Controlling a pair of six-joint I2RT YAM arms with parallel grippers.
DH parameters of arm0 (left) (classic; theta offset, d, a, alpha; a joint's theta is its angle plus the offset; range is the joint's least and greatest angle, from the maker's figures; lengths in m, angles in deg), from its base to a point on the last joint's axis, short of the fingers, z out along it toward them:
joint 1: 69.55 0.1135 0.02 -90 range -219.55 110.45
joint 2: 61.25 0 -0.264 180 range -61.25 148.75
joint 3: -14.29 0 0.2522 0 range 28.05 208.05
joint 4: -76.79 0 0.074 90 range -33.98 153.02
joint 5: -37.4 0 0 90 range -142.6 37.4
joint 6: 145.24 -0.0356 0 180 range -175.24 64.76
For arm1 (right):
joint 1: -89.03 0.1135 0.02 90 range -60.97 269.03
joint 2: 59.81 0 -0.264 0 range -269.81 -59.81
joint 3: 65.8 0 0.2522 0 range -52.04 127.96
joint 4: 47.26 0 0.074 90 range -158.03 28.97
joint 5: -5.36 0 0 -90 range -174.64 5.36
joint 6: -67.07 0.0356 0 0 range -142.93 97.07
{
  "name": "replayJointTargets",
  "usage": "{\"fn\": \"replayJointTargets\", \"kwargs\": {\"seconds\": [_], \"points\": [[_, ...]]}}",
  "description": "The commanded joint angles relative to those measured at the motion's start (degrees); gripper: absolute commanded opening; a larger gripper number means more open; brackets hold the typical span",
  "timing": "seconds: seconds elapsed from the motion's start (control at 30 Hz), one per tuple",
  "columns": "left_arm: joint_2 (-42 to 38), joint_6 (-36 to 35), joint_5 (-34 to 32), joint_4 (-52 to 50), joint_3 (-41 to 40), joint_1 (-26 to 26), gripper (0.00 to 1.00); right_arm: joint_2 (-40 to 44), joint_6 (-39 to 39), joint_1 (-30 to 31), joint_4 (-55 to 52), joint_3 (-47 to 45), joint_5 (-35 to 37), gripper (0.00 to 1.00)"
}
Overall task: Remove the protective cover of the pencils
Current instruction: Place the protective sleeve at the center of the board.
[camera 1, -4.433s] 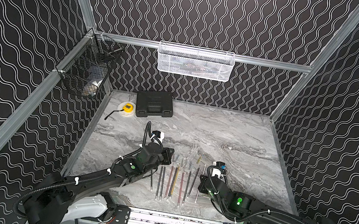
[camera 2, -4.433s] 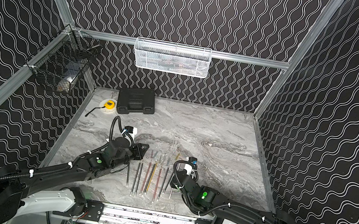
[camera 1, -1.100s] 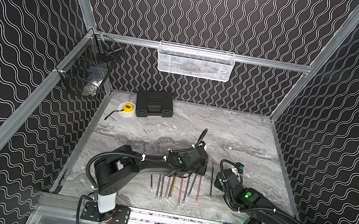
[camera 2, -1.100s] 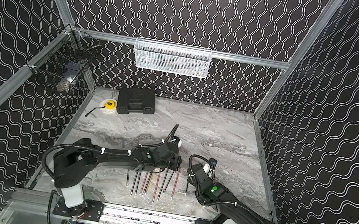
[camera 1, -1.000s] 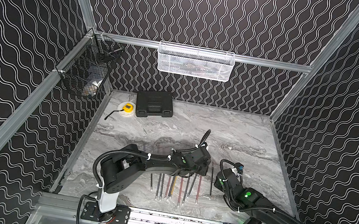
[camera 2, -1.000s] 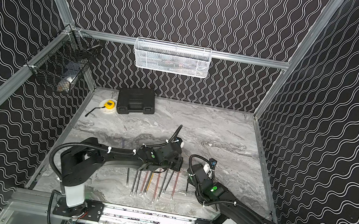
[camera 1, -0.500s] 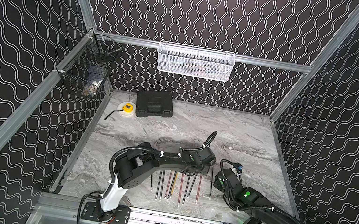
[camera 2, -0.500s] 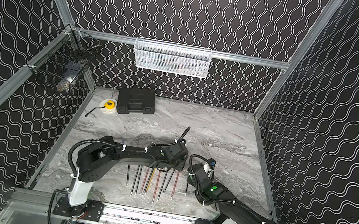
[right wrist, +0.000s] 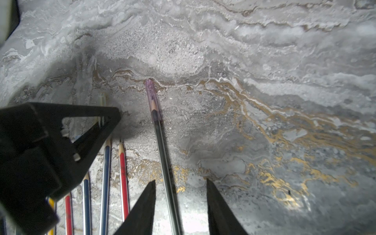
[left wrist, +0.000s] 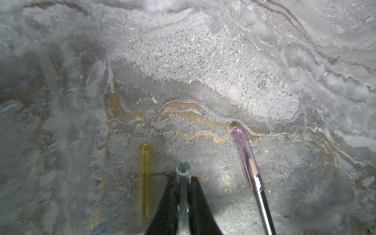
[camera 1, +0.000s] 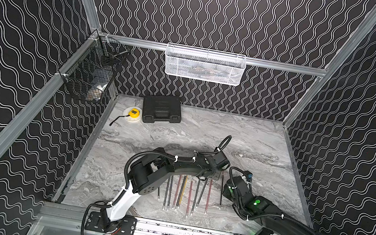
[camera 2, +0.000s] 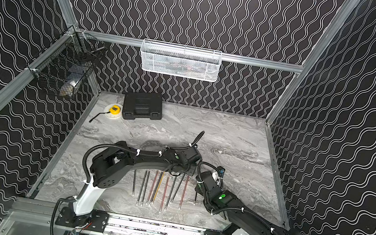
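Several pencils [camera 1: 182, 192] lie side by side near the table's front edge, seen in both top views [camera 2: 159, 188]. My left gripper [left wrist: 183, 179] is shut on a clear protective cover [left wrist: 183, 169], whose end pokes past the fingertips; no pencil shows inside it. A loose yellow cover [left wrist: 144, 183] lies beside it. To the right lies a black pencil [right wrist: 162, 146] still wearing a purple cover [right wrist: 151, 95]. My right gripper [right wrist: 180, 182] is open and straddles that pencil's shaft without touching it. Bare sharpened pencil tips [right wrist: 122, 154] show under the left gripper [right wrist: 61, 132].
A black case [camera 1: 162, 109] and a yellow tape measure [camera 1: 133, 114] sit at the back left of the marble table [camera 1: 267, 147]. A white mesh basket [camera 1: 204, 65] hangs on the back wall, a black wire basket [camera 1: 90, 76] on the left wall.
My left arm has swung its elbow rightwards while its gripper stays shut at the right end of the row. The right gripper has opened partway over the black pencil.
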State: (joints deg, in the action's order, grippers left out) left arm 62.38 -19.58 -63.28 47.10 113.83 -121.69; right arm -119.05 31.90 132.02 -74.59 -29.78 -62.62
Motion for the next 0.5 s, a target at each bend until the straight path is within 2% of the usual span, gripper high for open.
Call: {"fn": "replayJointTargets", "kwargs": {"seconds": [0.0, 0.47], "points": [[1.8, -1.4, -1.0, -3.8, 1.2, -0.2, 0.1, -0.2, 0.1, -0.1, 1.3, 0.0, -0.1, 0.41], [2.5, -1.0, -0.8, -4.3, 1.6, -0.3, 0.24, 0.3, 0.0, -0.4, 1.6, -0.5, -0.7, 0.41]]}}
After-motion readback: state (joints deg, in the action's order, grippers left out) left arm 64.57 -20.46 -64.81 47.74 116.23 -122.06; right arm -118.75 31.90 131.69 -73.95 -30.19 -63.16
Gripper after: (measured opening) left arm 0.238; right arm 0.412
